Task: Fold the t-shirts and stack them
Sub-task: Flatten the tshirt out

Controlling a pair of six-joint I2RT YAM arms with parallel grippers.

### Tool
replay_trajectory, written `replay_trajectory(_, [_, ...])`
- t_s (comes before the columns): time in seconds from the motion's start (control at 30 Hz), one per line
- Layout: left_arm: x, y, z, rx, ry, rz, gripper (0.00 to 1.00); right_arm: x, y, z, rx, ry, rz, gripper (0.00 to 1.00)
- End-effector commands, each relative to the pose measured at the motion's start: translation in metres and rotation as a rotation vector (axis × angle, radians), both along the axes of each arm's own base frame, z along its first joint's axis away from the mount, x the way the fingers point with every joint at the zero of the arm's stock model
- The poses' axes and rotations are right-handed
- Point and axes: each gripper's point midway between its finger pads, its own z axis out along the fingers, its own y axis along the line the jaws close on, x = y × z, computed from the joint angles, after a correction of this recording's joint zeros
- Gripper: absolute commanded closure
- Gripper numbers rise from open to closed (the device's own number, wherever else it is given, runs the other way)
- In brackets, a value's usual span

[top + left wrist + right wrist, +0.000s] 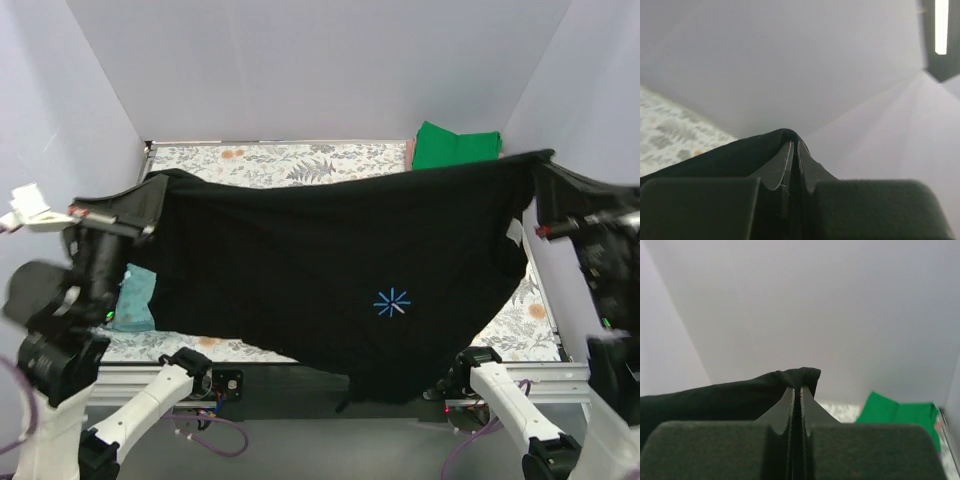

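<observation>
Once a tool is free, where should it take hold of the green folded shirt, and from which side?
Probably the left edge, from above and the left. The green folded shirt lies flat in the far right corner of the table: walls close its far and right sides, and the stretched black t-shirt hides its near edge in the top view.

Black tee [300, 250] spread wide in mid-air, hung by 2 top corners, middle sagging, sm. blue star mark [392, 302] showing. Green tee [455, 146] folded, far-R corner of bench [280, 162].
</observation>
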Motion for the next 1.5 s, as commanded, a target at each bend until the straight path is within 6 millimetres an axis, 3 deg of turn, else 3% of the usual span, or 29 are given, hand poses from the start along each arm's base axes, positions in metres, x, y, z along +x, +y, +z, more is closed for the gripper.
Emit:
replay_trajectory(0.0, [0.096,-0.012,-0.099,0.104,0.330,0.185,1.00,0.105,-0.011,-0.060,-0.032,0.229,-0.166,0.99])
replay_trajectory(0.03, [0.111,-0.014,-0.125,0.098,0.415,0.220,1.00,0.134,-0.017,-0.096,-0.043,0.316,-0.229,0.99])
replay_trajectory(0.1, [0.141,-0.011,-0.178,0.159,0.555,0.324,1.00,0.183,-0.019,-0.136,-0.074,0.399,-0.295,0.99])
replay_trajectory(0.13, [0.163,-0.016,-0.216,0.198,0.663,0.364,0.95,0.202,-0.022,-0.158,-0.092,0.442,-0.325,0.99])
replay_trajectory(0.17, [0.176,-0.018,-0.236,0.235,0.717,0.381,0.86,0.220,-0.018,-0.196,-0.129,0.514,-0.320,0.99])
replay_trajectory(0.2, [0.188,-0.020,-0.254,0.270,0.758,0.387,0.59,0.247,-0.011,-0.232,-0.171,0.591,-0.307,0.99])
replay_trajectory(0.23, [0.202,-0.018,-0.269,0.278,0.800,0.382,0.42,0.260,-0.004,-0.248,-0.185,0.615,-0.273,0.99])
replay_trajectory(0.27, [0.224,-0.022,-0.306,0.340,0.885,0.371,0.33,0.270,0.000,-0.271,-0.200,0.667,-0.260,0.97])
replay_trajectory(0.3, [0.234,-0.022,-0.319,0.350,0.925,0.364,0.11,0.288,0.003,-0.305,-0.225,0.751,-0.252,0.84])
replay_trajectory(0.33, [0.246,-0.016,-0.328,0.354,0.977,0.363,0.06,0.295,0.004,-0.318,-0.234,0.784,-0.249,0.47])
replay_trajectory(0.37, [0.258,-0.016,-0.356,0.388,1.060,0.361,0.05,0.301,0.004,-0.330,-0.245,0.815,-0.251,0.20])
replay_trajectory(0.4, [0.262,-0.016,-0.369,0.402,1.111,0.360,0.05,0.309,0.005,-0.341,-0.254,0.849,-0.257,0.02])
replay_trajectory(0.43, [0.265,-0.014,-0.364,0.411,1.142,0.367,0.05,0.309,0.003,-0.346,-0.258,0.869,-0.265,0.02])
replay_trajectory(0.47, [0.267,-0.012,-0.378,0.435,1.181,0.384,0.05,0.308,0.003,-0.347,-0.252,0.875,-0.262,0.02])
replay_trajectory(0.53, [0.263,-0.013,-0.387,0.444,1.198,0.368,0.05,0.301,0.004,-0.351,-0.251,0.883,-0.254,0.02])
replay_trajectory(0.63, [0.255,-0.018,-0.380,0.422,1.143,0.316,0.05,0.282,0.008,-0.356,-0.235,0.894,-0.215,0.02])
replay_trajectory(0.67, [0.243,-0.022,-0.394,0.425,1.169,0.274,0.05,0.274,0.009,-0.351,-0.215,0.884,-0.208,0.02])
replay_trajectory(0.7, [0.237,-0.023,-0.385,0.412,1.136,0.251,0.05,0.268,0.010,-0.355,-0.213,0.896,-0.193,0.02])
replay_trajectory(0.73, [0.234,-0.025,-0.384,0.411,1.117,0.232,0.05,0.257,0.016,-0.370,-0.213,0.930,-0.155,0.02])
replay_trajectory(0.77, [0.219,-0.024,-0.401,0.421,1.156,0.211,0.05,0.247,0.018,-0.370,-0.189,0.938,-0.137,0.02])
replay_trajectory(0.83, [0.200,-0.023,-0.398,0.397,1.154,0.194,0.05,0.222,0.030,-0.402,-0.172,1.017,-0.057,0.02])
replay_trajectory(0.87, [0.191,-0.022,-0.399,0.382,1.155,0.190,0.05,0.210,0.033,-0.407,-0.161,1.026,-0.036,0.02])
replay_trajectory(0.9, [0.173,-0.023,-0.417,0.384,1.194,0.159,0.05,0.202,0.037,-0.416,-0.148,1.047,-0.024,0.02])
replay_trajectory(0.97, [0.160,-0.024,-0.408,0.361,1.149,0.139,0.05,0.180,0.047,-0.444,-0.175,1.104,0.006,0.02])
replay_trajectory(1.0, [0.147,-0.022,-0.421,0.367,1.176,0.134,0.05,0.172,0.052,-0.448,-0.181,1.108,0.023,0.02])
replay_trajectory(1.03, [0.140,-0.024,-0.414,0.351,1.147,0.117,0.05,0.161,0.065,-0.457,-0.189,1.132,0.057,0.02])
replay_trajectory(1.13, [0.120,-0.026,-0.431,0.338,1.165,0.078,0.05,0.132,0.082,-0.490,-0.209,1.216,0.092,0.02])
replay_trajectory(1.3, [0.107,-0.040,-0.453,0.327,1.182,-0.016,0.04,0.110,0.082,-0.538,-0.239,1.337,0.062,0.02])
replay_trajectory(1.47, [0.107,-0.045,-0.481,0.338,1.250,-0.037,0.05,0.108,0.066,-0.575,-0.290,1.455,-0.047,0.02])
